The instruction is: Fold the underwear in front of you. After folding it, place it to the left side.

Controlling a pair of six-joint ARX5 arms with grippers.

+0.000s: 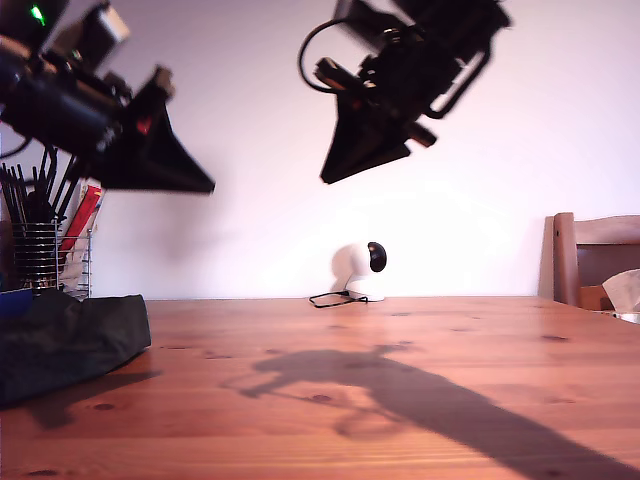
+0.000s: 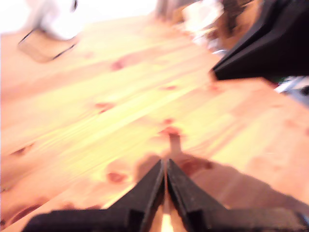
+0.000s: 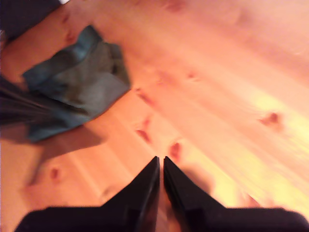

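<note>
My first gripper (image 2: 165, 166) and my second gripper (image 3: 161, 164) hung closed and empty; a low sweep could've unfolded the dark green-black cloth underwear (image 1: 70, 335) at the exterior view's 8 o'clock.

The table (image 1: 400, 390) is knotty pine-like wood with a smooth, faintly sheeny finish. The underwear (image 1: 70, 340) is soft matt dark cloth. A wire holder (image 1: 45, 255) looks like shiny metal, and both grippers appear matt black plastic.

Our two arms hang above the bare wooden worktop (image 1: 400, 400); the dark underwear (image 1: 70, 340) lies folded at the exterior view's left.
</note>
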